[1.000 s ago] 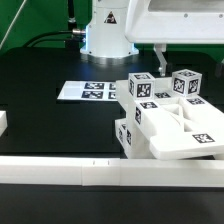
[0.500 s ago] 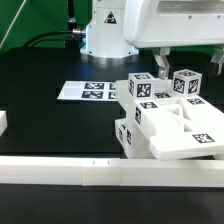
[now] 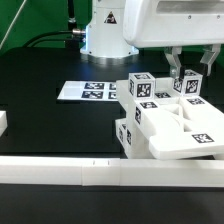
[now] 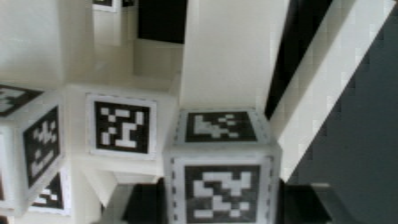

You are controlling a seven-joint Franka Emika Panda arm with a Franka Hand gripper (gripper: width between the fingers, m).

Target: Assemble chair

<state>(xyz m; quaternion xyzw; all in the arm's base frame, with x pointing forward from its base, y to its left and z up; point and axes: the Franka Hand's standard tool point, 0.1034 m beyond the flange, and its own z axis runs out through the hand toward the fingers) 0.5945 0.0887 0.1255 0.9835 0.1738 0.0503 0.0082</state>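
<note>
The chair (image 3: 165,118) crowds the exterior view's right, against the rail (image 3: 110,172) along the near edge. Its two posts (image 3: 140,88) stand close together, with only a narrow gap between them. The fingers (image 3: 173,66) straddle the farther post. Around the marker board (image 3: 88,91), the black counter (image 3: 50,115) lies open.

A black table (image 3: 50,125) fills most of the room's working space. On it, toward the exterior view's left, the marker board (image 3: 87,91) lies flat, a thin white sheet printed with black-and-white square tags. A long plain white rail (image 3: 70,176) runs along the near edge, and a short white block (image 3: 3,122) sits at the far left edge. Dark cables (image 3: 45,42) trail across the back.
</note>
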